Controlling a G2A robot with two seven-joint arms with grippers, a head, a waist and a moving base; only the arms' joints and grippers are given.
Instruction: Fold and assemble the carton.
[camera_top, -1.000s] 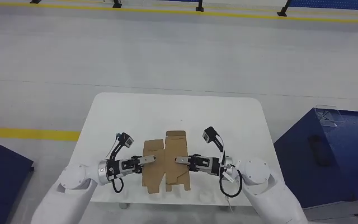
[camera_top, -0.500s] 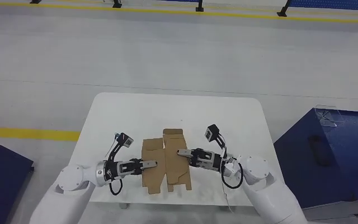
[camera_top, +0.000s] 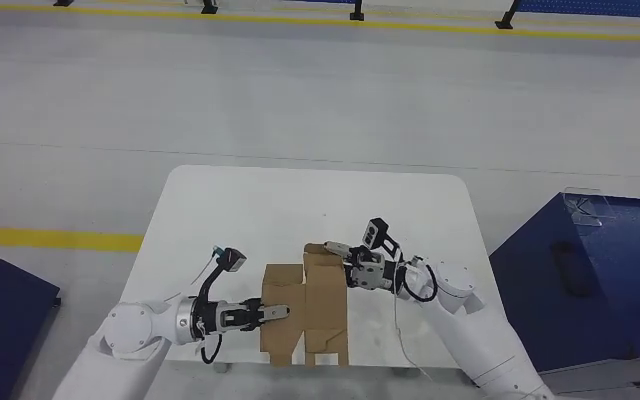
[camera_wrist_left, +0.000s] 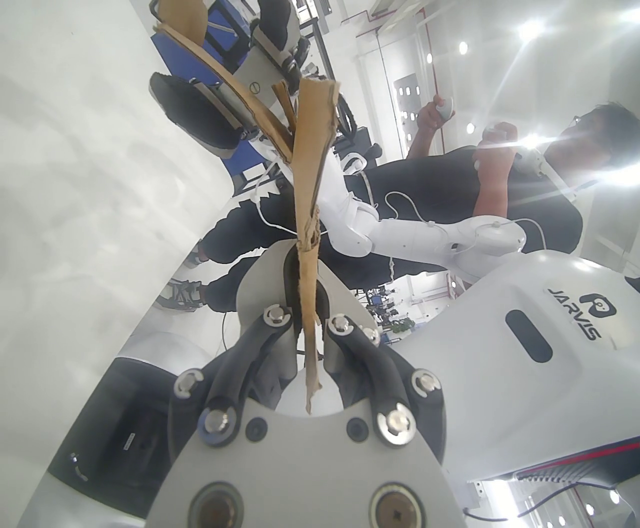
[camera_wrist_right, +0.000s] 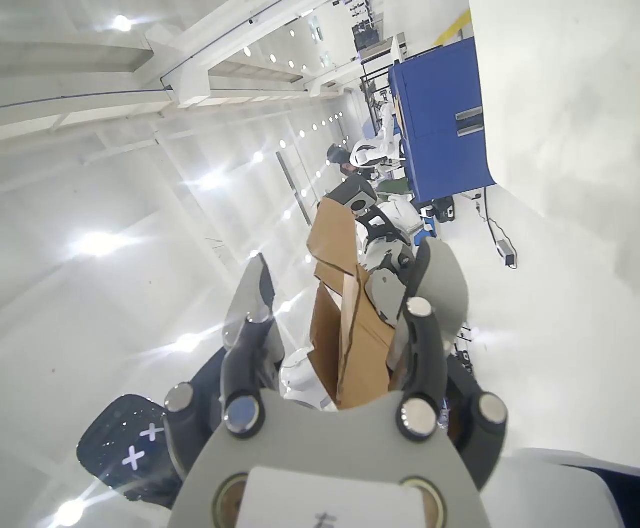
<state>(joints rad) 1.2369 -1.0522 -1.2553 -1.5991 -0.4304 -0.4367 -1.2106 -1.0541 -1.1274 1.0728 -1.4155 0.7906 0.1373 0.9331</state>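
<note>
**Carton between both arms at the table's near edge**

Top view: the carton (camera_top: 305, 312), brown and still folded flat, sits on the near half of the white table (camera_top: 300, 200), with its near end at the table's front edge. It shows as two long panels side by side. The robot's left arm (camera_top: 150, 325) comes in from the near left corner, and the left jaws meet the outer edge of the left panel. The right arm (camera_top: 450, 290) comes in from the right, and the right jaws sit at the far end of the right panel, where a small flap stands out. A blue cabinet (camera_top: 570, 285) stands on the floor to the right of the table, well apart from it.

Left wrist view: the carton (camera_wrist_left: 307, 190) is seen edge-on as a thin strip of cardboard. The left jaws are narrow and closed on it, with both fingers (camera_wrist_left: 257, 285) pressed against the strip. At the carton's far end the right jaws sit around a bent flap.

Right wrist view: the carton's (camera_wrist_right: 350, 345) layered end lies inside the right jaws, which stand partly open. One finger (camera_wrist_right: 435, 290) is against the cardboard. The other finger (camera_wrist_right: 252, 295) is apart from it, with a clear gap between. The blue cabinet (camera_wrist_right: 440, 125) stands farther off.
</note>
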